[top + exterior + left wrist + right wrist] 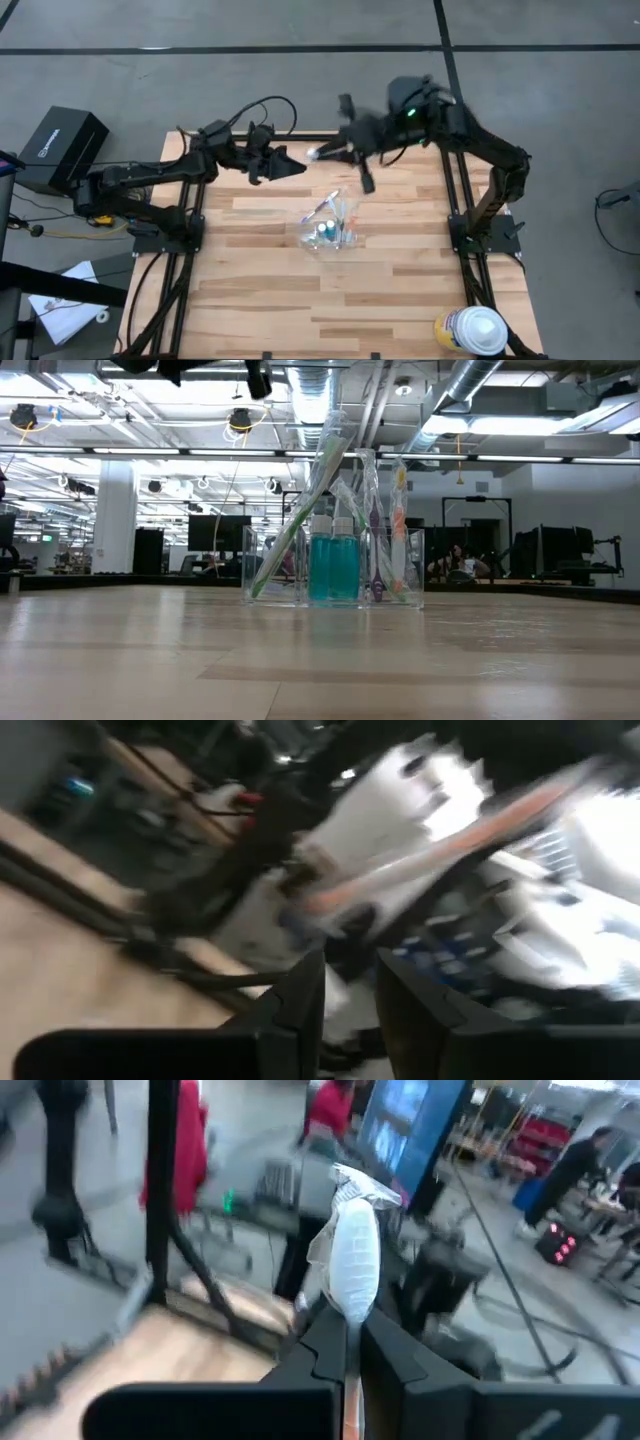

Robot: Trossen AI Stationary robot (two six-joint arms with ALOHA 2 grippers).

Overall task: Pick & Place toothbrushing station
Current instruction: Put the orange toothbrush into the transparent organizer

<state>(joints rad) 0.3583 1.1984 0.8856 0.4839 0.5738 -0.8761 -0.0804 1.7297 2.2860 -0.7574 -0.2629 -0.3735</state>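
Clear plastic cup (330, 232) stands mid-table, upright, holding toothbrushes (300, 520) leaning at angles and two teal bottles (334, 565) side by side. Right gripper (352, 1342) raised over far table edge, fingers pinched tight on wrapped toothbrush (352, 1270), white packet sticking out past fingertips. Left gripper (292, 164) hovers at far edge, near right gripper; fingers narrowly parted, nothing between. Large white-and-yellow container (470, 330) at near right corner.
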